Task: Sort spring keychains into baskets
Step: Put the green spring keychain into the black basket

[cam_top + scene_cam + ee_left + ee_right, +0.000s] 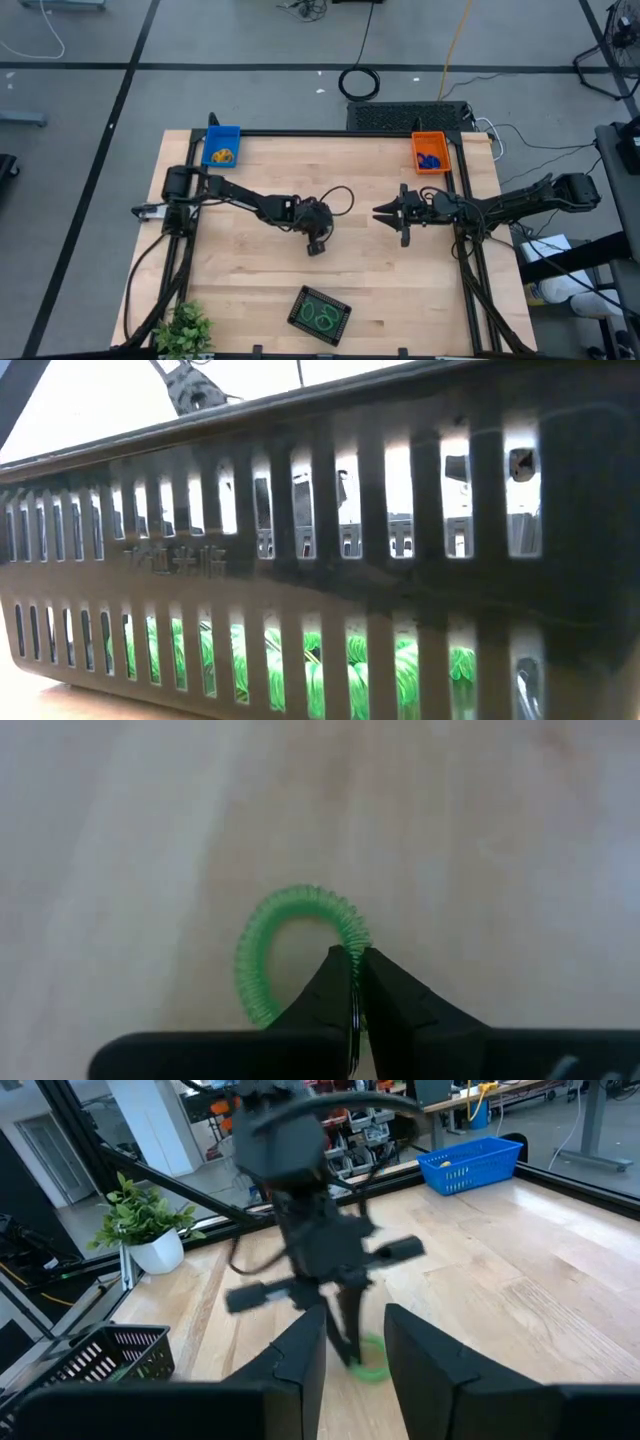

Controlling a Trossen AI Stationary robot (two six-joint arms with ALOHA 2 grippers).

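Observation:
A green spring keychain [262, 940] is in my left gripper [356, 960], which is shut on it over the middle of the table [318, 243]. The right wrist view shows that keychain [373, 1368] under the left fingers, low over the wood. My right gripper [382, 212] hovers open to the right of it, pointing level at it, with nothing between its fingers. The blue basket [222, 147] at the far left holds a yellow keychain. The orange basket [431, 153] at the far right holds blue ones. The black basket [320, 312] near the front edge holds green ones [350, 660]. My left gripper pinches the green keychain between its two fingertips at one end of the coil [352, 942], where a thin metal ring [355, 1020] runs back between the fingers. The fingers slant down from the table's left. The coil curls out below them; whether it touches the table I cannot tell.
A potted green plant [185, 328] stands at the near left corner. The black basket's slotted wall [330, 550] fills the low view. Bare wood lies between the three baskets. Cables and black frame rails [470, 260] run along the table's sides.

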